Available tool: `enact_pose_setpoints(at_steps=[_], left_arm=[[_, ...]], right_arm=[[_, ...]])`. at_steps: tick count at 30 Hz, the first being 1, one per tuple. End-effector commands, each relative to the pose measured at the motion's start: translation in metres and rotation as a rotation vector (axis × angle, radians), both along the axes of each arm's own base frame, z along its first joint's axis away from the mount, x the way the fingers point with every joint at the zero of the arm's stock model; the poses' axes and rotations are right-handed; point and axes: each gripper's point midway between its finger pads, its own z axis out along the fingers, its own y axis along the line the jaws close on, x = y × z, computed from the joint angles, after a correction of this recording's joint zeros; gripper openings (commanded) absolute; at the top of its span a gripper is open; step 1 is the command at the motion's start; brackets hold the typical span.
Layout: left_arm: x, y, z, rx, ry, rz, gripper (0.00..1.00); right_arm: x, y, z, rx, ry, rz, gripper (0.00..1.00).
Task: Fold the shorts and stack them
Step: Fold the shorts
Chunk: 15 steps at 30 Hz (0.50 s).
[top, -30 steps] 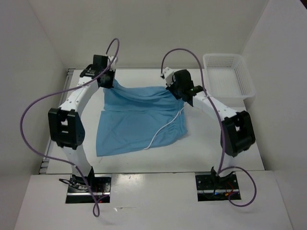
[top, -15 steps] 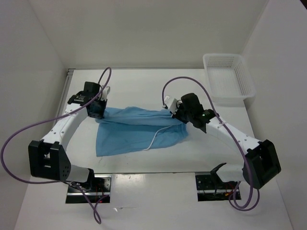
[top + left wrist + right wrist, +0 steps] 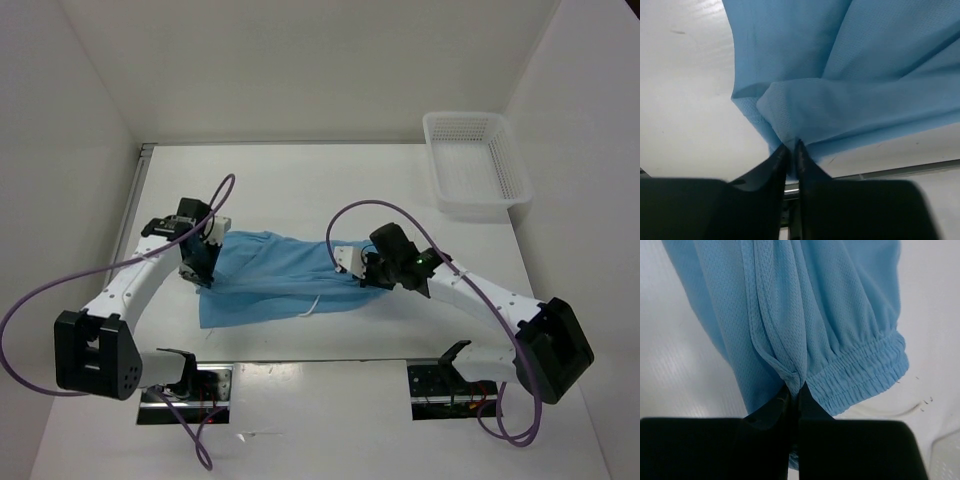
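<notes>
First fold under way: the light blue soft fabric shorts (image 3: 275, 275) are being doubled on the white counter (image 3: 300, 190).
Top view: I have them stretched between the left gripper (image 3: 200, 268) and the right gripper (image 3: 358, 272), with the thin white drawstring (image 3: 312, 306) poking out at the near edge. Left wrist: narrow jaws nip a folded corner. Right wrist: jaws closed on fabric beside the gathered elastic waistband (image 3: 865, 375). I judge that finishing this fold, releasing, further folds and stacking remain.

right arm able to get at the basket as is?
Probably, but not freely: the right gripper is shut on the shorts, so they'd drag along. Nothing else sits between it and the basket.
</notes>
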Motion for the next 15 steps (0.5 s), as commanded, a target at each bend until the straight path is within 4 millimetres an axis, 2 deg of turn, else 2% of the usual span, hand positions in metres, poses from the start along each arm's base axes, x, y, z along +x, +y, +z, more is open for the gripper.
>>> enact_pose_setpoints(at_steps=[1,2,3,4,6,8,11,13,14,15], left_arm=[[-0.025,0.009,0.003,0.046,0.048,-0.008,0.24],[-0.030,0.009,0.002,0.047,0.060,-0.009,0.50],[-0.036,0.008,0.002,0.038,0.083,-0.012,0.54],[-0.039,0.008,0.004,0.038,0.084,-0.012,0.56],[-0.045,0.007,0.009,0.031,0.096,-0.014,0.59],[-0.047,0.006,0.018,0.018,0.082,-0.016,0.63],[-0.038,0.011,0.024,0.048,0.031,-0.007,0.67],[-0.025,0.013,0.016,0.065,0.015,-0.002,0.69],[-0.024,0.014,0.003,0.079,0.053,-0.001,0.69],[-0.013,0.015,-0.003,0.088,0.031,0.003,0.69]], right_arm=[[-0.013,-0.024,-0.007,-0.104,0.016,0.021,0.06],[-0.017,-0.022,-0.009,-0.099,0.035,0.043,0.17],[-0.020,-0.023,-0.010,-0.102,0.046,0.056,0.34],[-0.024,-0.022,-0.011,-0.100,0.060,0.063,0.39],[-0.024,-0.020,-0.008,-0.093,0.060,0.079,0.58],[-0.027,-0.015,-0.001,-0.075,0.081,0.097,0.61],[-0.026,-0.002,0.024,0.010,0.060,0.099,0.62],[-0.022,0.006,0.040,0.062,0.022,0.106,0.62],[-0.019,0.008,0.043,0.077,0.013,0.096,0.62],[-0.017,0.005,0.045,0.070,-0.001,0.074,0.62]])
